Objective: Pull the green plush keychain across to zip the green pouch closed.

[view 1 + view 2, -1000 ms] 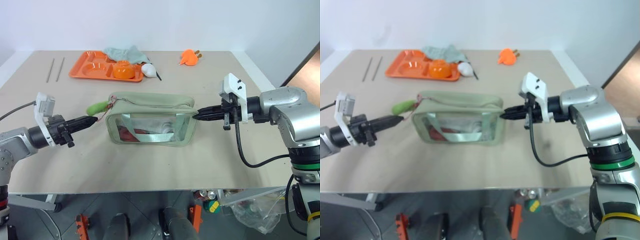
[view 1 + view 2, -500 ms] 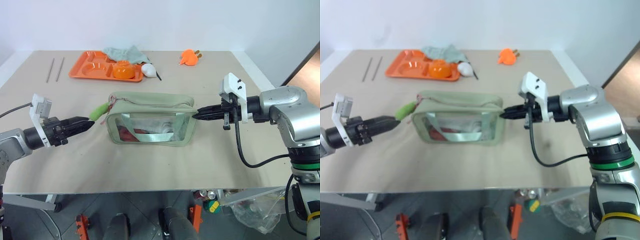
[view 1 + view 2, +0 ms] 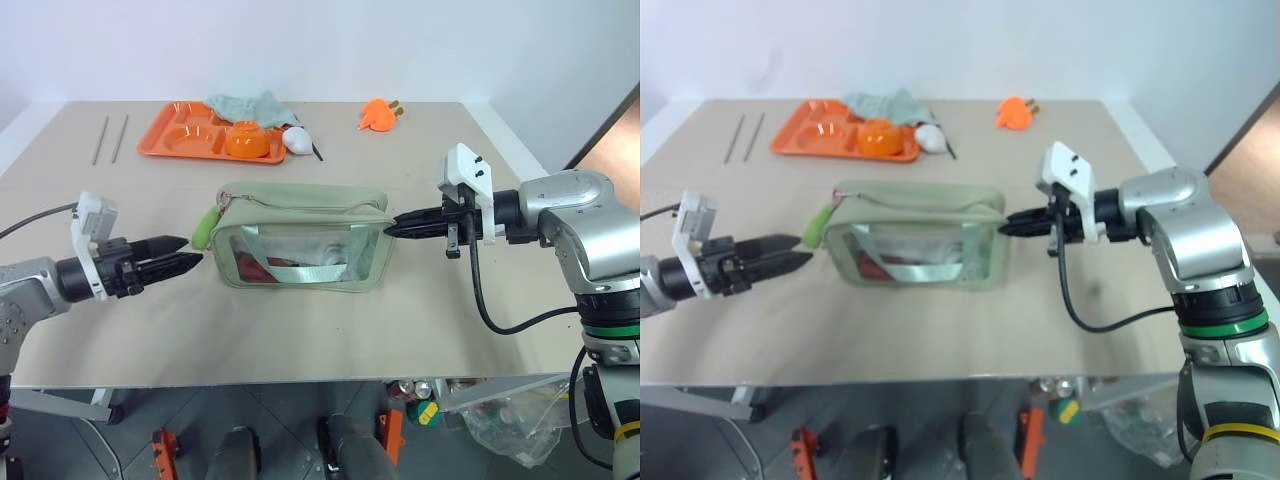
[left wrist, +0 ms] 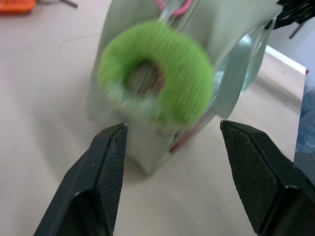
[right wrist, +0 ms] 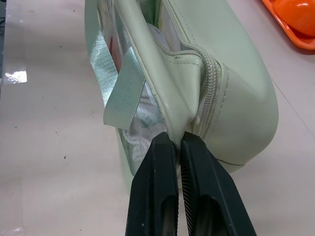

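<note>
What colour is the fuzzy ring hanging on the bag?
Bright lime green. The fuzzy ring shows best in the left wrist view, hanging at the end of the bag.

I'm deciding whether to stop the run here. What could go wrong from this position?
The left gripper is open, with the green plush keychain hanging loose beyond its fingertips, so a close from here may miss it. The right gripper pinches only a fold at the end of the green pouch; a hard pull might slip it free.

Bright, even overhead lighting; soft shadows beneath the green pouch (image 3: 300,240); green plush keychain (image 4: 156,71) motion-blurred in left wrist view; glare on table (image 5: 15,76).
</note>
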Controlling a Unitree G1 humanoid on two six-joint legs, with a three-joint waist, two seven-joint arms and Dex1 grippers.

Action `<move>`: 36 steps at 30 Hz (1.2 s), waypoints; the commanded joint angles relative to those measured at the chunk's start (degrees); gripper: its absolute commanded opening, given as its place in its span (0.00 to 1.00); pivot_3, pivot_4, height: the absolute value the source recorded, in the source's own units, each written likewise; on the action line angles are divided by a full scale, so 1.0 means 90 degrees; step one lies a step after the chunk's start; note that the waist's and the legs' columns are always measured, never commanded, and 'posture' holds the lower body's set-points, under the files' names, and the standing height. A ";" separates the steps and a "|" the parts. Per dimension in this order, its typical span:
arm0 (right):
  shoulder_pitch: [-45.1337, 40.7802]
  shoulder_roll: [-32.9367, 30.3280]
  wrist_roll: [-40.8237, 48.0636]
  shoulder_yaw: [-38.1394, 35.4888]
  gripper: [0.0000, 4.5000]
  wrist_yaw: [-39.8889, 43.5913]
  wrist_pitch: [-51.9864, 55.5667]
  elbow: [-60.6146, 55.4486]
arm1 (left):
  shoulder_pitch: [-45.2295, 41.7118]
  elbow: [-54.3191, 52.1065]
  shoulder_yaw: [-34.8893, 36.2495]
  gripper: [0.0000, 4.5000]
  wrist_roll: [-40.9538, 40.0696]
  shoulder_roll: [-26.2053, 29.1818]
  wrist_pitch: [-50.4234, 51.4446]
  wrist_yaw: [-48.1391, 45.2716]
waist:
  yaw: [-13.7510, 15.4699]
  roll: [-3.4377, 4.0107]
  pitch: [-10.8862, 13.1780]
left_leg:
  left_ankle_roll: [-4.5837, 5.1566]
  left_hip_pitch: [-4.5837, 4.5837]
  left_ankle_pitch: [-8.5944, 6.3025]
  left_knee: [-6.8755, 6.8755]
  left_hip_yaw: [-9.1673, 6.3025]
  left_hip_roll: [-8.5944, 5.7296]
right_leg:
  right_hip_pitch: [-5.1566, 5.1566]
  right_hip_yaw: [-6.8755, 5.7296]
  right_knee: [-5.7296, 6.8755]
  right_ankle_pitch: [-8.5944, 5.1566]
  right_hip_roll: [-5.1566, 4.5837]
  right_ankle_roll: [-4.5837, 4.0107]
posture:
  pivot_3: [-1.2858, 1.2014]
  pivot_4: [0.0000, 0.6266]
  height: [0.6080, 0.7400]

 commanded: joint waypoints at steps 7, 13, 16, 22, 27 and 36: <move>-0.0100 -0.0035 0.0038 -0.0053 0.00 -0.0029 -0.0002 -0.0179 | -0.0312 0.0005 0.0001 0.69 0.0017 -0.0002 -0.0089 -0.0050 | -0.0010 0.0000 0.0000 | 0.0000 0.0000 0.0000 -0.0002 -0.0001 0.0000 | 0.0000 0.0000 0.0000 0.0008 0.0000 0.0015 | 0.52 0.24 1.00; -0.0102 -0.0053 0.0043 -0.0064 0.00 -0.0035 0.0015 -0.0184 | -0.0281 0.0038 0.0095 0.21 -0.0089 -0.0036 -0.0087 -0.0112 | -0.0010 0.0000 0.0000 | 0.0000 0.0000 0.0000 -0.0002 0.0000 0.0000 | 0.0000 0.0000 0.0000 0.0007 0.0000 0.0013 | 0.52 0.24 1.00; -0.0145 -0.0039 0.0031 -0.0041 0.00 -0.0026 0.0014 -0.0151 | -0.0285 0.0057 0.0117 0.01 -0.0103 -0.0062 -0.0104 -0.0082 | -0.0011 0.0000 0.0000 | 0.0000 0.0000 0.0000 -0.0002 0.0000 0.0000 | 0.0000 0.0000 0.0000 0.0007 0.0000 0.0013 | 0.52 0.24 1.00; -0.0199 -0.0019 0.0014 -0.0012 0.00 0.0001 -0.0015 -0.0104 | -0.0262 0.0058 0.0155 0.01 -0.0042 -0.0108 -0.0174 0.0040 | -0.0011 0.0000 0.0000 | 0.0000 0.0000 0.0000 -0.0002 0.0000 0.0000 | 0.0000 0.0000 0.0000 0.0008 0.0000 0.0014 | 0.52 0.24 1.00; -0.0220 -0.0011 0.0004 0.0005 0.00 0.0022 -0.0034 -0.0077 | -0.0927 0.0450 0.0503 0.01 -0.0127 -0.0283 -0.0343 0.0541 | 0.0000 0.0000 0.0000 | 0.0000 -0.0001 0.0000 -0.0001 -0.0002 0.0000 | 0.0000 -0.0002 0.0000 0.0008 0.0000 0.0015 | 0.52 0.24 1.00; -0.0246 0.0004 -0.0040 0.0009 0.00 0.0052 -0.0085 -0.0009 | -0.2544 0.0925 0.0290 0.01 0.0084 -0.0672 -0.0820 0.1025 | 0.0009 -0.0001 -0.0001 | 0.0000 -0.0004 0.0000 0.0002 -0.0001 -0.0002 | 0.0003 0.0002 -0.0001 0.0018 0.0000 0.0029 | 0.52 0.24 1.00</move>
